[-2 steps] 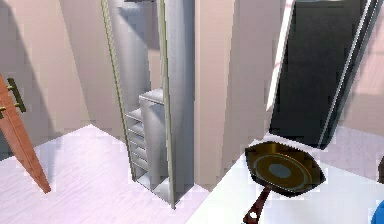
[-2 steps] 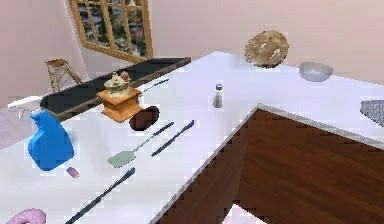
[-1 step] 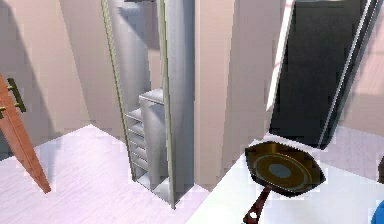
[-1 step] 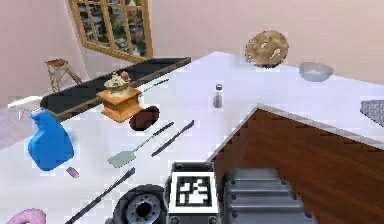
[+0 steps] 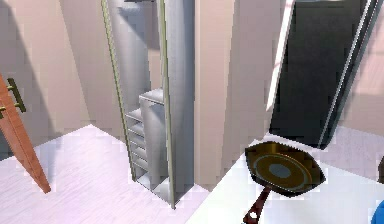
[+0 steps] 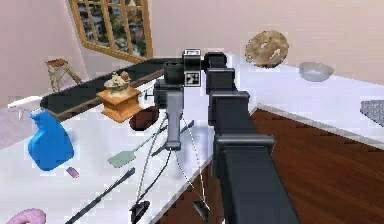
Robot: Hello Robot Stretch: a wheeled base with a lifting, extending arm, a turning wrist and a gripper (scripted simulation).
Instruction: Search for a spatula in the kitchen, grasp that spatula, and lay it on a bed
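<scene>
On the white counter lies a pale green spatula, flat head toward the arm side view's left and thin handle running up to the right. The dark arm rises from the bottom edge, with two white marked squares at its far end. Left of them is the gripper's dark body, and its thin fingers slant down over the counter. The gripper is just right of the spatula. I cannot tell whether it touches the spatula or holds anything.
A blue spray bottle, a wooden grinder, a dark bowl and a long dark stick share the counter. Bread and a bowl sit farther off. Ahead are a frying pan, a shelved closet and a dark fridge.
</scene>
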